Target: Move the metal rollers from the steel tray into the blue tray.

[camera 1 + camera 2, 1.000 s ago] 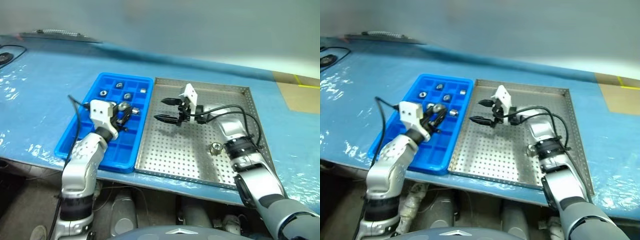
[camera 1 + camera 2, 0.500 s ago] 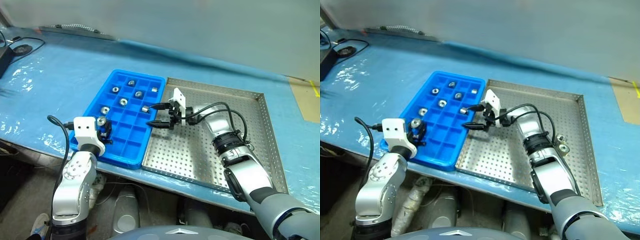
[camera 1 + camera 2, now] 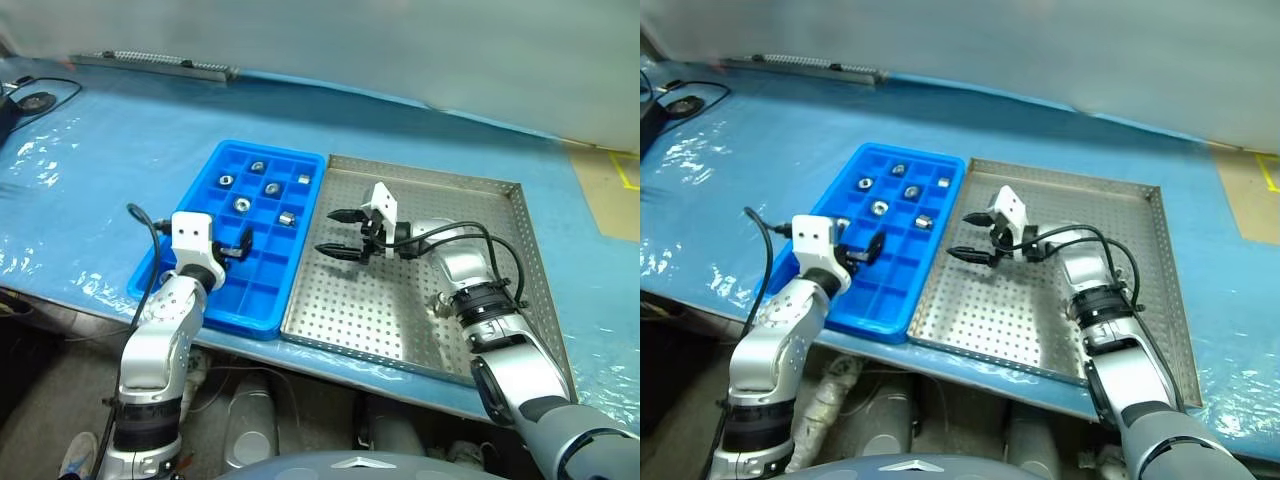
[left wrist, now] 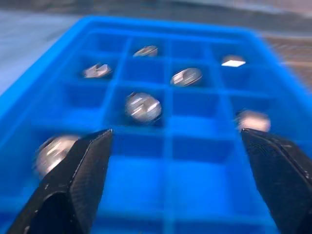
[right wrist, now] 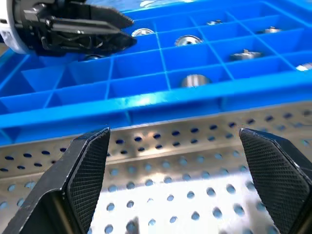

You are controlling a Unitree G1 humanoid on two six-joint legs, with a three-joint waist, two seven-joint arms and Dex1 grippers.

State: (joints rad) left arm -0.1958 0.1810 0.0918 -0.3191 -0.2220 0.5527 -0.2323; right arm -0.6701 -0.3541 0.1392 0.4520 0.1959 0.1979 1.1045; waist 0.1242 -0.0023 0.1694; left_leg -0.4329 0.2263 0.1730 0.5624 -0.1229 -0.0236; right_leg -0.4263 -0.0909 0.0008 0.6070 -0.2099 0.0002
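far left, a black cable (image 3: 25,100) lies coiled on the blue table cover (image 3: 100,170), and a long grey perforated strip (image 3: 150,64) rests along the table's far edge.

the left gripper (image 3: 237,243) hovers over the near half of the blue tray (image 3: 158,262), pointing along it toward its far end. its two black fingers (image 4: 78,170) stand wide apart and carry nothing — released.

the blue tray sits just left of the steel tray (image 3: 520,260), their long sides touching or nearly so. six metal rollers (image 3: 241,203) lie in its far compartments, one to a cell: two in the far row, two in the next row, and two a row nearer, one of them on the side beside the steel tray. in the left wrist view a further roller (image 4: 53,150) shows just behind the tip of one finger, in a cell at the tray's outer edge; it is blurred there. the near rows of cells are bare blue.

the right gripper (image 3: 340,232) hangs over the steel tray's left part, close to the blue tray's rim and pointing at it. its fingers (image 5: 85,165) are spread wide with nothing between them — released too. a black cable (image 3: 480,240) loops along the right forearm.

further right, one roller (image 3: 446,299) lies on the steel tray's perforated floor, partly hidden by the right arm.
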